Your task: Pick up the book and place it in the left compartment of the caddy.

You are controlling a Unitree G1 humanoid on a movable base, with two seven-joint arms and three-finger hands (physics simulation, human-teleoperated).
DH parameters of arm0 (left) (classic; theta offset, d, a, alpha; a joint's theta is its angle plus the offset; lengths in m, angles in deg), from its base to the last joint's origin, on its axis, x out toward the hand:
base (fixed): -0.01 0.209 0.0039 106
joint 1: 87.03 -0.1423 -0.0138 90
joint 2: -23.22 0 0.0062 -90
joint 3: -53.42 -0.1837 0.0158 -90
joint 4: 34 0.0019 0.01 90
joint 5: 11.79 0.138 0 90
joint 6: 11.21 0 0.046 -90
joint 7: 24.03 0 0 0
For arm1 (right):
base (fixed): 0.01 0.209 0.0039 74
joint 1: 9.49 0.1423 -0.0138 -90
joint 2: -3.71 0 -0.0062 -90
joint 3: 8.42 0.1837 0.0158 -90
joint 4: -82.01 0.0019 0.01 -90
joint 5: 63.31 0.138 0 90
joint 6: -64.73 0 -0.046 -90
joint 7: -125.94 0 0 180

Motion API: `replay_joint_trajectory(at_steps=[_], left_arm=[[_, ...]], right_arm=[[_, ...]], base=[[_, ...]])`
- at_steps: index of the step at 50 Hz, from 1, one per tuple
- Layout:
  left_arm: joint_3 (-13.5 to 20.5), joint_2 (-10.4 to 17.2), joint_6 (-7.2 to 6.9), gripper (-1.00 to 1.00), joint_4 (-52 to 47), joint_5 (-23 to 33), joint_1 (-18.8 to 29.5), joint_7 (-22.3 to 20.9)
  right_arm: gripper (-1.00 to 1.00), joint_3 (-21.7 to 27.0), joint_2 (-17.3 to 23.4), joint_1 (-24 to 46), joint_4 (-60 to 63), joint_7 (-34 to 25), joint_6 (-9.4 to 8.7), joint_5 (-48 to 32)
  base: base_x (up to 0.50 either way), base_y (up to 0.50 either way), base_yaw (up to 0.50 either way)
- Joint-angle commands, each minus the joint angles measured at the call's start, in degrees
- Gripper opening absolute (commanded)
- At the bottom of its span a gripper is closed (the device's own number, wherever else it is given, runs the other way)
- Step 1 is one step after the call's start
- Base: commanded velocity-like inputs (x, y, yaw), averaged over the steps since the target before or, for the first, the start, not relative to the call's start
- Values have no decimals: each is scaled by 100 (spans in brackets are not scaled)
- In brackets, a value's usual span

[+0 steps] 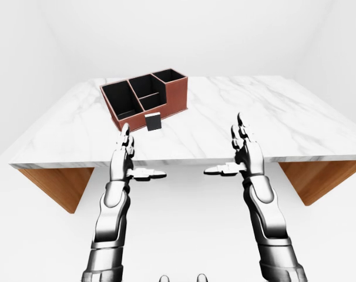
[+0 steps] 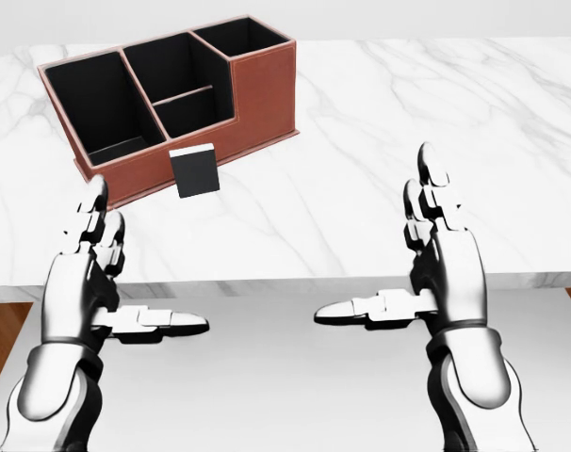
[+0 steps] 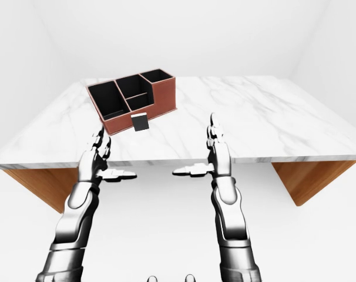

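I see a plain white room: white walls and floor. The white marble tabletop with grey veining (image 1: 266,117) fills the middle of the eye views; brown wooden supports (image 1: 54,183) show under both ends.

Next in size is the reddish-brown leather desk caddy with black-lined compartments (image 2: 262,89), toward the top left of the head view, sitting at an angle on the marble. Its large left compartment (image 2: 92,99) is open on top; a small dark shape lies at its bottom and I cannot tell what it is. A divided middle section and a taller right compartment sit beside it.

My two silver, jointed arms come up from the bottom edge. The left hand (image 2: 88,282) and right hand (image 2: 436,268) hover at the table's near edge, fingers straight up, thumbs pointing inward toward each other, both released and holding nothing.

The small black book with a white top edge (image 2: 194,171) stands upright on the marble, right against the caddy's low wall, apart from both hands. Clear marble lies between the hands and the book.
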Motion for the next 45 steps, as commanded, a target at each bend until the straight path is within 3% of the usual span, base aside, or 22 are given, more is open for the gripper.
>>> replay_joint_trajectory(at_steps=[1, 11, 30, 45], left_arm=[[150, 187, 0, 100, -206, -149, 645, 22], [97, 125, 0, 100, -789, -158, 501, 97], [61, 58, 0, 100, -953, -171, 393, 146], [77, 65, 0, 100, -913, -182, 364, 152]], right_arm=[[100, 18, 93, 624, 335, -7, 0, -14], [100, -8, -3, 388, 706, -100, 0, 50], [100, -75, -11, 305, 830, -192, 0, 109], [100, -58, 1, 124, 1006, -332, 0, 147]], base=[[0, 0, 0], [0, 3, 0], [8, 50, 0], [30, 47, 0]])
